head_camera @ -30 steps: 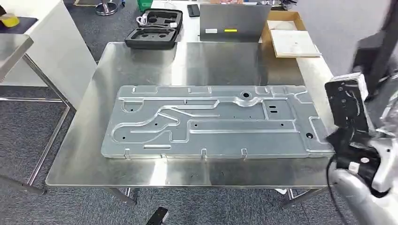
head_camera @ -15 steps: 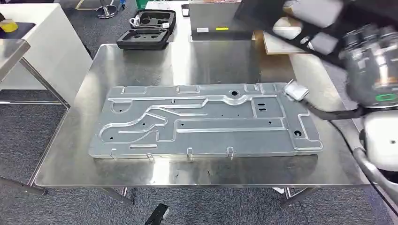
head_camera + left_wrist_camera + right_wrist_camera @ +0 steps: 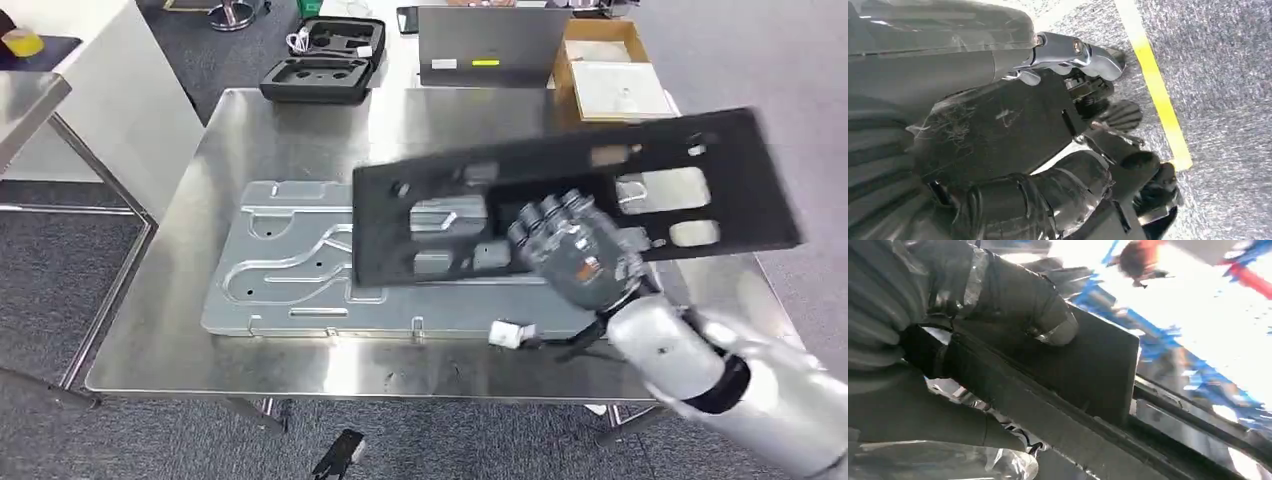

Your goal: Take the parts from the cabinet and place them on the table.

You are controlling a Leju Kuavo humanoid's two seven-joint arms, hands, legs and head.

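Observation:
My right hand (image 3: 575, 250) grips a flat black panel (image 3: 450, 185) with several cutouts and holds it tilted in the air above the steel table (image 3: 300, 130). The panel hangs over the right half of a large stamped silver plate (image 3: 290, 260) that lies flat on the table. In the right wrist view the thumb (image 3: 1018, 295) presses on the black panel (image 3: 1088, 365), with the fingers curled under its edge. My left hand (image 3: 1063, 185) hangs beside my body over grey carpet with a yellow line, its fingers apart and nothing in them.
At the table's far edge lie an open black foam case (image 3: 325, 65), a grey laptop (image 3: 490, 45) and a cardboard box (image 3: 610, 80). A white cabinet (image 3: 100, 90) and a second steel table (image 3: 25, 100) stand to the left.
My right arm has swung the black panel in from the upper right and down to the middle of the table, over the silver plate. The head view has shifted slightly.

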